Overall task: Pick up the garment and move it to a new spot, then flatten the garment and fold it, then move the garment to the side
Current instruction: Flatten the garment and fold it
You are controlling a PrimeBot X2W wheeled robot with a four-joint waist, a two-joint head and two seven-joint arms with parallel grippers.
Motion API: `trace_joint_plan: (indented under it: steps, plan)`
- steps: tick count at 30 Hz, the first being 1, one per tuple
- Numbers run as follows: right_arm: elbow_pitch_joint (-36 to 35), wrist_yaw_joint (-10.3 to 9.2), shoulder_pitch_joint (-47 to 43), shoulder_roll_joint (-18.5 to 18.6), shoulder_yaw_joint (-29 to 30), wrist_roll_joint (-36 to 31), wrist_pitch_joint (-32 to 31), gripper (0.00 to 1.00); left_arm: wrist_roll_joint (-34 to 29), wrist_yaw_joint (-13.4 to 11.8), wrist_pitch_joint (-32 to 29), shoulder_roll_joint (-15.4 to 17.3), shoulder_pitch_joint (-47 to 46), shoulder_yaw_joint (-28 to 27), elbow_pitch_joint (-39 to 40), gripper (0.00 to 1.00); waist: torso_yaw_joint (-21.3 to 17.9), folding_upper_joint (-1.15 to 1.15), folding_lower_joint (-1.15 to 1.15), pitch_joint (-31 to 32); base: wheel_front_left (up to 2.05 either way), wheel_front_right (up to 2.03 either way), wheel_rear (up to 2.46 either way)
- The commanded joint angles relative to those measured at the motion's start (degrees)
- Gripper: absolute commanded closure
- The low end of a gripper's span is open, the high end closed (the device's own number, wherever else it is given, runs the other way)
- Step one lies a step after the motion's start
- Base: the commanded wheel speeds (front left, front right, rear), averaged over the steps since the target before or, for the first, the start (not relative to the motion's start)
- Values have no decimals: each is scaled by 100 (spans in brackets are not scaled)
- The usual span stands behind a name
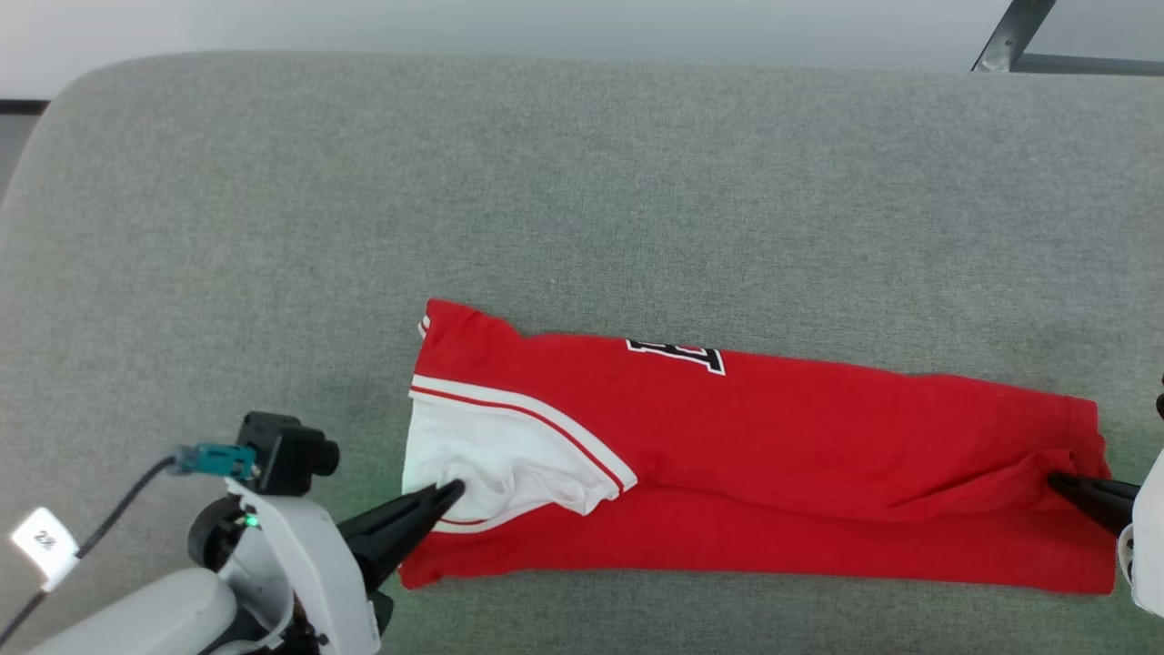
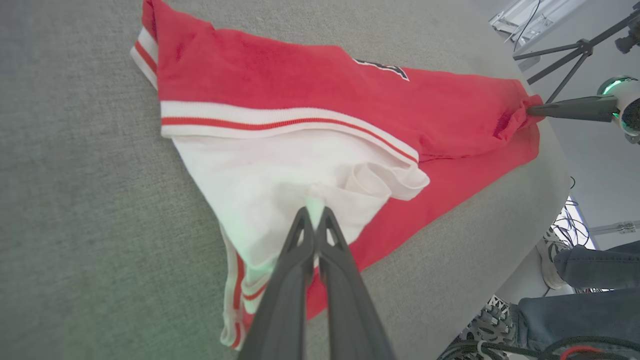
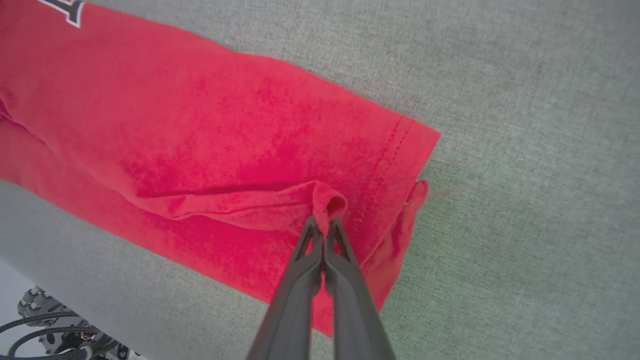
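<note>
The red garment (image 1: 782,455) lies stretched out along the near part of the grey surface, its white panel (image 1: 491,455) and striped trim at the left end and a white-outlined black mark (image 1: 677,355) on its far edge. My left gripper (image 1: 452,493) is shut on a pinch of the white panel (image 2: 280,170), its fingertips pressed together around the cloth (image 2: 314,212). At the right end my right gripper (image 1: 1059,479) is shut on a small raised fold of red fabric (image 3: 327,205) near the stitched hem (image 3: 390,160). The garment (image 3: 200,150) looks folded lengthwise.
The grey felt-like surface (image 1: 582,200) stretches wide beyond the garment. Its near edge (image 2: 525,235) drops off close in front of the garment. A tripod (image 2: 570,55), cables and a person's legs and shoes (image 2: 590,265) are on the floor beyond that edge.
</note>
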State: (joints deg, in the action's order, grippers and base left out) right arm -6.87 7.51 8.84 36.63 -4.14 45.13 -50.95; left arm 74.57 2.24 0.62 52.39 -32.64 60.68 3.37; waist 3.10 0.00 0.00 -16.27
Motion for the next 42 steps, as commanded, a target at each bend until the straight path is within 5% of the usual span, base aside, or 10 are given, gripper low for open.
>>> trace_joint_plan:
  steps: [1, 6, 7, 8, 9, 22, 31, 39, 40, 42]
  plan:
    - [24, -4, -33, -37, 30, -59, 12, 100, -45, 20, 46, -62, 51, 7, -51, 100, 21, 0, 0, -47, 0, 0, 0]
    - [60, -4, 33, -178, 124, -183, 100, 97, -138, 2, 163, -281, 3, 27, -314, 100, 57, 0, 0, -57, 0, 0, 0]
    - [79, -4, 46, -223, 166, -192, 149, 60, -156, -4, 191, -304, 5, 29, -347, 84, 65, 0, 0, -37, 0, 0, 0]
    - [94, -4, 51, -262, 191, -188, 169, 7, -168, -16, 239, -315, 15, 12, -364, 43, 72, 0, 0, -13, 0, 0, 0]
    - [92, -4, 46, -295, 219, -150, 178, 0, -173, -26, 305, -319, 33, -17, -372, 5, 77, 0, 0, 13, 0, 0, 0]
    - [245, -4, -246, -246, 943, 76, -581, 0, 49, -925, 1448, -492, 981, -1212, -135, 0, 287, 0, 0, 337, 0, 0, 0]
    - [756, -4, -216, -356, 1441, -65, -1158, 0, -1565, -1372, 1458, -1667, 1891, -2508, -358, 0, 705, 0, 0, 422, 0, 0, 0]
    - [1375, -3, -41, -454, 1502, -274, -1516, 0, -3051, -1311, 1448, -2742, 2262, -3293, -805, 0, 1064, 0, 0, 474, 0, 0, 0]
    - [1419, -3, -19, -489, 1498, -305, -1545, 6, -3154, -1235, 1449, -2870, 2277, -3416, -852, 0, 1099, 0, 0, 480, 0, 0, 0]
    - [1501, -4, 2, -562, 1476, -317, -1607, 80, -3353, -1103, 1448, -3005, 2345, -3581, -988, 0, 1142, 0, 0, 490, 0, 0, 0]
